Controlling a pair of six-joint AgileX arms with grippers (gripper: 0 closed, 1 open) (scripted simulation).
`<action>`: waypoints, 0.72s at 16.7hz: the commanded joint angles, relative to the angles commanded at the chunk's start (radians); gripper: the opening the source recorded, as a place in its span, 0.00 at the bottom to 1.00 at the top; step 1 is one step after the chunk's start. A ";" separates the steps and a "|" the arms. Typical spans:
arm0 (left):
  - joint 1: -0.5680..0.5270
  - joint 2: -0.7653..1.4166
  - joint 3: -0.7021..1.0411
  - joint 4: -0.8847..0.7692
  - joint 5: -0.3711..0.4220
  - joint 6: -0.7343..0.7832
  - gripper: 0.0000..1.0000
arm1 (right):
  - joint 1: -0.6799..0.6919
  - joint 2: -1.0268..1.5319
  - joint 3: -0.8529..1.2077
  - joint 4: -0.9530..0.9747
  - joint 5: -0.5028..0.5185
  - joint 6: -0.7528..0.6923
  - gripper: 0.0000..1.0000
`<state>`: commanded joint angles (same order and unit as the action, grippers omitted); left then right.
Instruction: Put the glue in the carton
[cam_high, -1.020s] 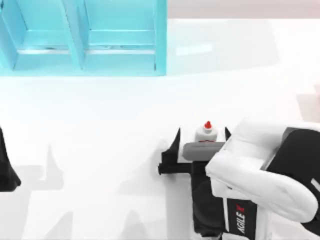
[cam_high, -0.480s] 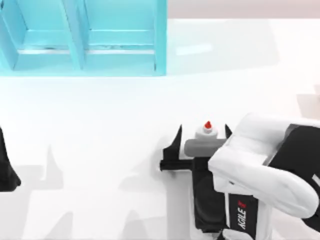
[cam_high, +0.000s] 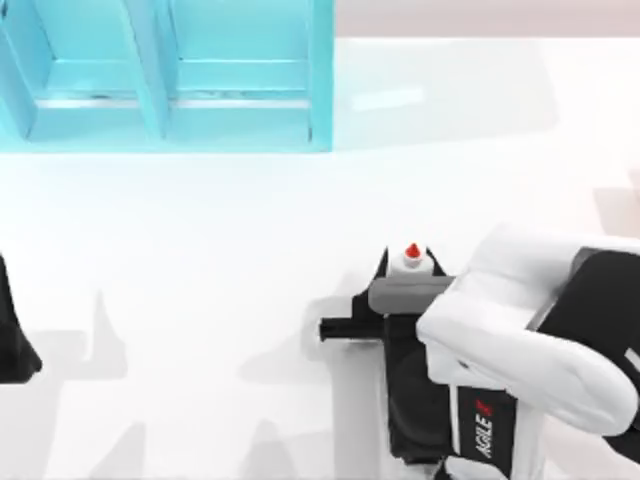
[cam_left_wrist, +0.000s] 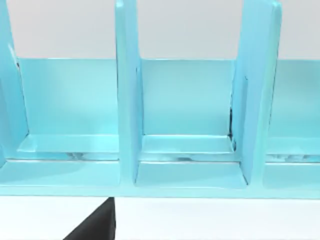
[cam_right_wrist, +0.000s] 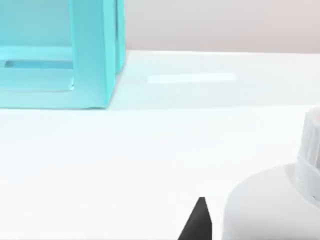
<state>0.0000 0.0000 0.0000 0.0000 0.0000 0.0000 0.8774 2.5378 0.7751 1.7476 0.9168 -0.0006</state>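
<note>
On the white table (cam_high: 200, 250), one glue (cam_high: 412, 257) bottle upright right of centre, right gripper (cam_high: 410, 262) clamped on it, one blue carton (cam_high: 165, 75) far left, well apart, left gripper (cam_high: 15, 330) parked at left edge, fingers' state unclear.

A glossy white desk (cam_high: 200, 230) fills the scene under bright, even light. Soft grey shadows lie near its lower edge. Behind its far edge rises what may be a plain pale wall (cam_right_wrist: 225, 22).
</note>
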 joint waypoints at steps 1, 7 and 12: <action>0.000 0.000 0.000 0.000 0.000 0.000 1.00 | 0.000 0.000 0.000 0.000 0.000 0.000 0.17; 0.000 0.000 0.000 0.000 0.000 0.000 1.00 | 0.000 0.000 0.000 0.000 0.000 0.000 0.00; 0.000 0.000 0.000 0.000 0.000 0.000 1.00 | 0.003 0.001 0.000 0.000 0.000 0.002 0.00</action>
<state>0.0000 0.0000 0.0000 0.0000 0.0000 0.0000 0.8801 2.5385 0.7750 1.7475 0.9164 0.0010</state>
